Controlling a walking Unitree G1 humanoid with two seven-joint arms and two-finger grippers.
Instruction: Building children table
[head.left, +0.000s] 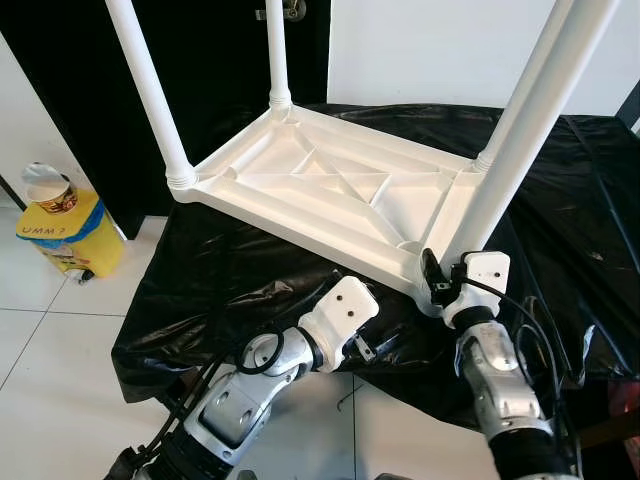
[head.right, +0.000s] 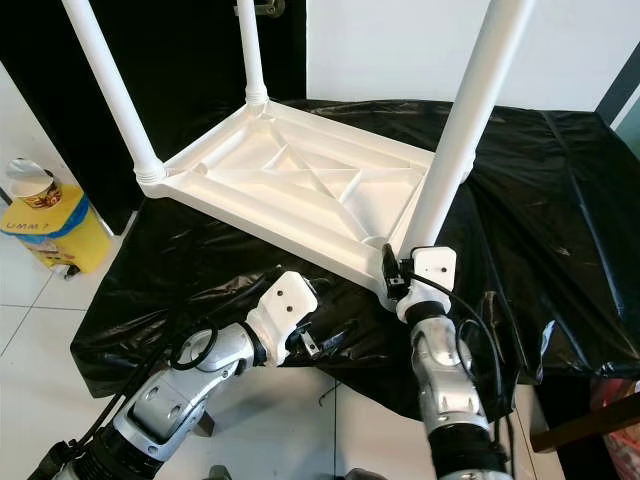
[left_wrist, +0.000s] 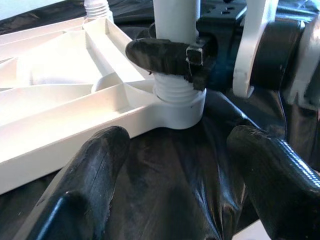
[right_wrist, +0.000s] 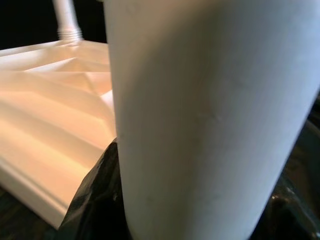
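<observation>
You are looking at an indoor room, likely a home. Pale glossy floor tiles (head.left: 60, 330) with dark grout lines fill the lower left of the frame. A plain white wall (head.left: 430, 50) runs along the top right, and a dark door (head.left: 215, 60) with a metal handle (head.left: 290, 10) sits at top centre. A surface draped in black plastic sheeting (head.left: 250, 270) takes the middle. A yellow container (head.left: 70, 235) stands on the floor at the left edge.
</observation>
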